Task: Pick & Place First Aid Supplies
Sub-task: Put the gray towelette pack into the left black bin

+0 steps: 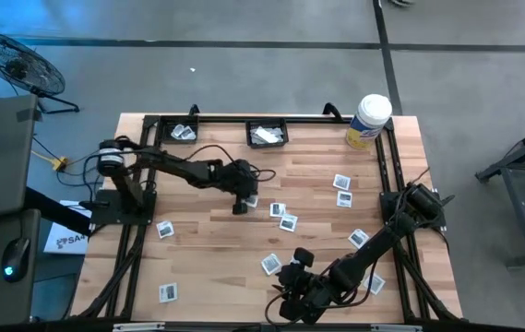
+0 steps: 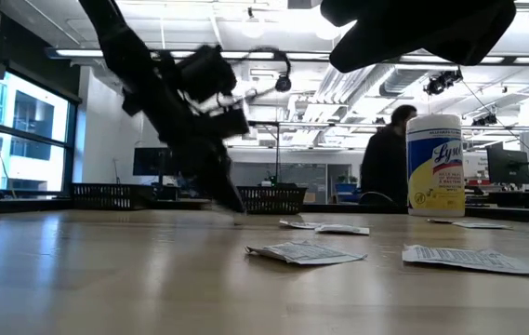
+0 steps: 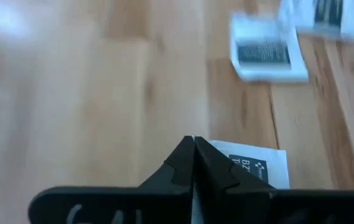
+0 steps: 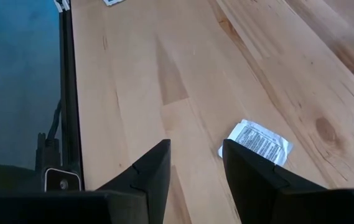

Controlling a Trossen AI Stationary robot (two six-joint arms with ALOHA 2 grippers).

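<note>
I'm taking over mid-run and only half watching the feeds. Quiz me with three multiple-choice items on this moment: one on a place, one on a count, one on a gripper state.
1. Where does the white tub with the yellow label stand?
A. far right corner of the table
B. table centre
C. inside a tray

2. How many black trays are at the far edge?
A. one
B. two
C. four

3. How are the left gripper's fingers?
A. wide open
B. out of sight
C. closed on a white packet's edge

Answers:
1 A, the high view shows it at that corner.
2 B, a left tray and a middle tray.
3 C, the left wrist view shows the tips together on the packet.
</note>
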